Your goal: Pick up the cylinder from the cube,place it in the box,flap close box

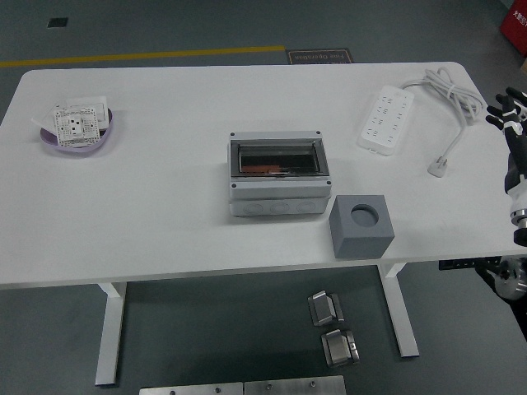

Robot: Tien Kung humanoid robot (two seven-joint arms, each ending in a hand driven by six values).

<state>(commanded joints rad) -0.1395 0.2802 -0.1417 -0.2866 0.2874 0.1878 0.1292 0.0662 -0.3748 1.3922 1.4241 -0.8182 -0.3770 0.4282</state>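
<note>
white tabletop (165, 206) carries one box (278, 175), one cube (361, 225), one power strip (384, 120) and one bowl (79, 132) holding socket plates. right hand (512, 123) hangs at the right edge, fingers loosely spread, holding nothing. box flap shut, something orange behind its window; the cube's hole looks empty.

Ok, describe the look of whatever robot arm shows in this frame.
Only the right arm shows, at the picture's right edge. The right hand has black fingers with small white patches near the knuckles. Below it the forearm is black, with a white section and a silvery metal joint at the wrist. No cables on it can be made out. The left arm is out of view.
</note>
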